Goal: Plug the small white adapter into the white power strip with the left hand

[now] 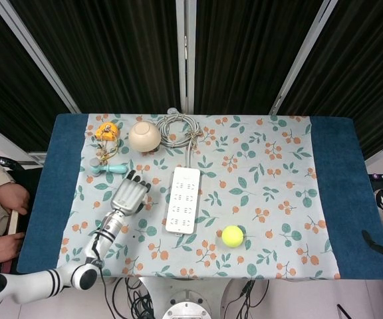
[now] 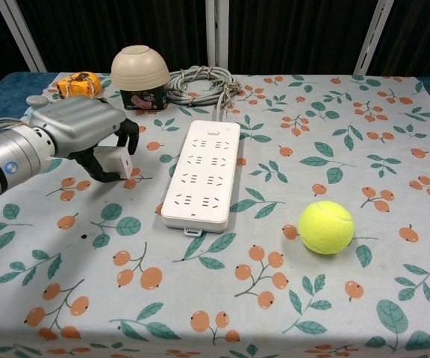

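Left hand (image 2: 88, 130) sits over the small white adapter (image 2: 119, 161) at the left of the counter (image 2: 222, 313), dark fingers (image 2: 129, 134) curled down around it; the adapter's white body shows under the palm, low on the floral cloth, though whether it's lifted is unclear. White power strip (image 2: 202, 174) lies just right of the hand, apart from the adapter, sockets facing up. Its grey coiled cable (image 2: 200, 82) is bunched behind it. Tan bowl (image 2: 139, 67) sits upside down on a dark cup at back left, with an orange toy (image 2: 79, 84) beside it. Tennis ball (image 2: 326, 227) lies right of the strip, well apart.
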